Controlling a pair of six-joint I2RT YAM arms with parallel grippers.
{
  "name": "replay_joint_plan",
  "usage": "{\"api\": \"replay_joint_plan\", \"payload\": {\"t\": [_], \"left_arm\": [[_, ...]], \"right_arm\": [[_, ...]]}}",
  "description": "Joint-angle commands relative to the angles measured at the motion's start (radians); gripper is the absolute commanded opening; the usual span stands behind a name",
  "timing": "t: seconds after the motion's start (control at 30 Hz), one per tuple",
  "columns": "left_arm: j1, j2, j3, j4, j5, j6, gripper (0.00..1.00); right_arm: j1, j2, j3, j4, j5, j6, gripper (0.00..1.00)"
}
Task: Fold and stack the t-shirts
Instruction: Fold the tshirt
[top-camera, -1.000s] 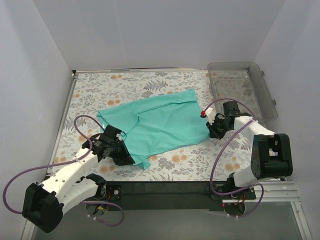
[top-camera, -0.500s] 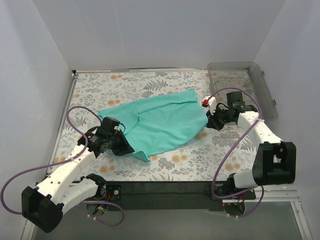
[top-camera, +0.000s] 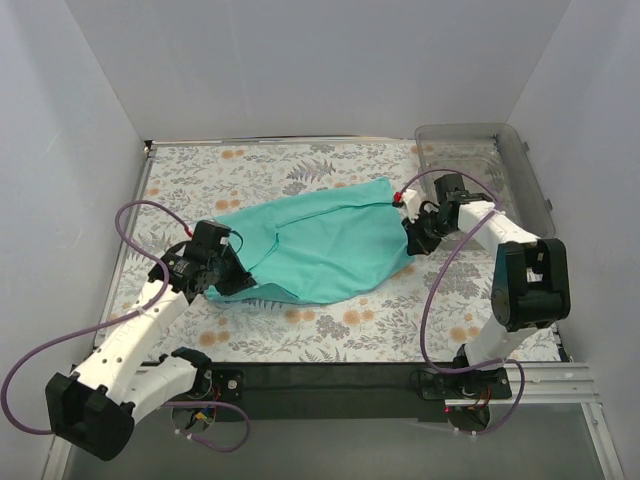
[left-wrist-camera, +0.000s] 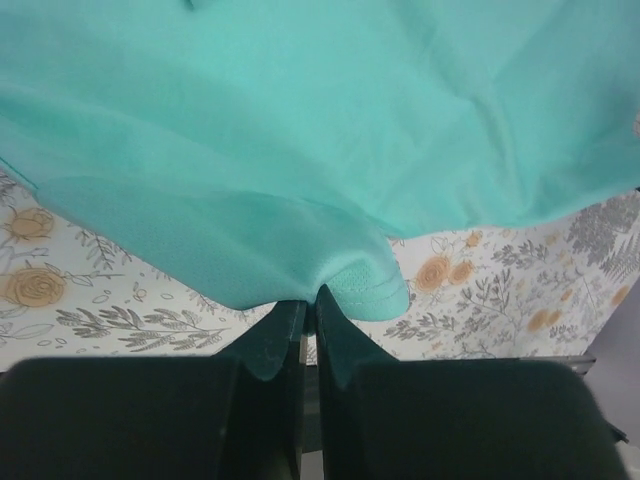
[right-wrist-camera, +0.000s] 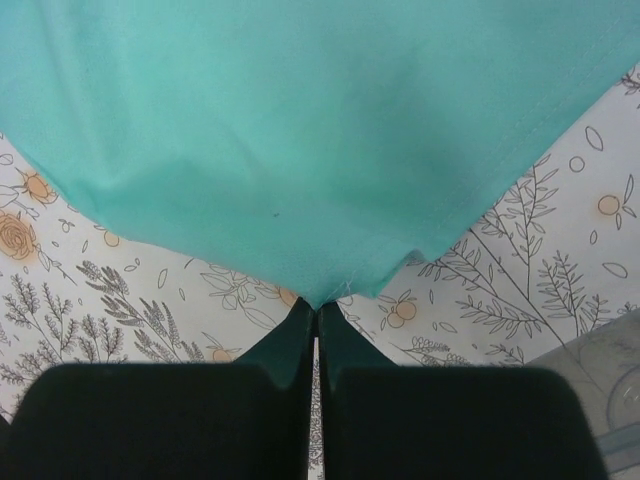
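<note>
Left pincer (top-camera: 228, 280) is clamped on the t-shirt's (top-camera: 320, 245) near-left hem, and the right pincer (top-camera: 414, 240) is pinching the opposite corner! From above, the teal shirt stretches between them across the floral tabletop (top-camera: 300, 172), beside a clear bin (top-camera: 470, 160). Only the wrist views show each pair of jaws pressed together, fabric nipped at the very tips.

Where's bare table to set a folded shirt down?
Free: table strip between t-shirt and back wall; strip between t-shirt and arm bases. Crowded: middle, where left pincer and right pincer grip the t-shirt; bin fills far right corner.
</note>
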Motion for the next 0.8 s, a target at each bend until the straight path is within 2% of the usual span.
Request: {"api": "replay_joint_plan", "payload": {"t": [0.0,0.1,0.17,0.27,0.33,0.47,0.63,0.77], "left_arm": [[0.057,0.006,0.020,0.017,-0.051,0.042,0.05],[0.135,0.019,0.012,0.055,0.003,0.068,0.05],[0.187,0.040,0.011,0.080,0.027,0.092,0.04],[0.223,0.072,0.009,0.101,0.054,0.117,0.04],[0.244,0.088,0.006,0.121,0.065,0.128,0.04],[0.274,0.117,-0.003,0.149,0.085,0.145,0.03],[0.304,0.138,-0.009,0.175,0.105,0.160,0.03],[0.315,0.144,-0.014,0.178,0.119,0.166,0.03]], "right_arm": [[0.031,0.024,0.072,-0.013,0.033,0.026,0.03],[0.048,0.059,0.117,-0.013,0.062,0.052,0.09],[0.052,0.078,0.155,-0.010,0.093,0.067,0.23],[0.054,0.086,0.196,-0.010,0.132,0.089,0.34],[0.054,0.076,0.224,-0.012,0.148,0.087,0.37],[0.054,0.029,0.230,-0.021,0.144,0.040,0.37],[0.057,-0.042,0.166,-0.139,0.041,-0.219,0.38],[0.066,-0.019,0.111,-0.182,0.065,-0.374,0.41]]}}
